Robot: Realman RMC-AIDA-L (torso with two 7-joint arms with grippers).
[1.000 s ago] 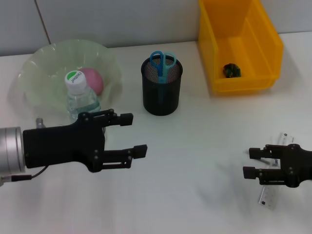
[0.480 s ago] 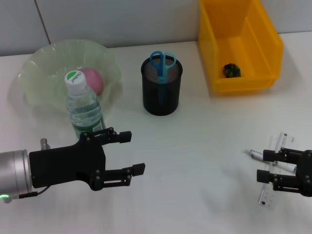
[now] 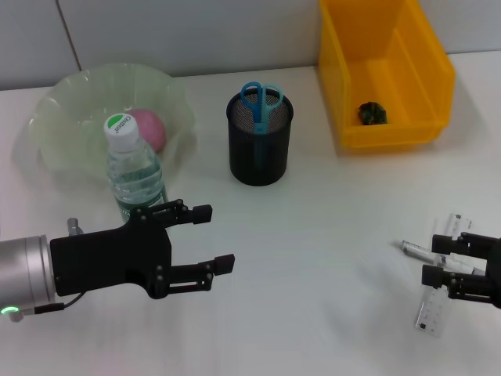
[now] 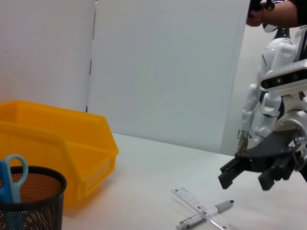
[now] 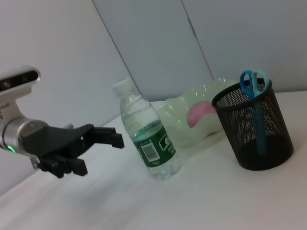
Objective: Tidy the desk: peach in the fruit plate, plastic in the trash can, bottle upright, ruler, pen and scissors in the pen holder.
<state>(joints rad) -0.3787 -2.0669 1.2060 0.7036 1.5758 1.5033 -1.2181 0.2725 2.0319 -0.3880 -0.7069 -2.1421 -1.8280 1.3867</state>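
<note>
On the white desk (image 3: 313,258), a water bottle (image 3: 135,176) stands upright just in front of the pale green fruit plate (image 3: 59,106), which holds a pink peach (image 3: 150,128). Beside the plate, toward the middle of the desk, stands a black mesh pen holder (image 3: 259,153) with blue-handled scissors (image 3: 261,100) upright inside it. Farther back on the robot's right sits a yellow bin (image 3: 391,78) serving as the trash can, with a dark crumpled piece of plastic (image 3: 373,113) on its floor. Near the front right edge of the desk lie a clear ruler (image 3: 438,301) and a silver pen (image 3: 415,249), the pen crossing the ruler, as the left wrist view shows. The left gripper (image 3: 207,235) hovers over the desk in front of the bottle, apart from it, its fingers spread and holding nothing. The right gripper (image 3: 438,262) hangs directly above the ruler and pen, its fingers likewise parted and empty; the left wrist view shows it clear of both objects, raised off the desk surface.
</note>
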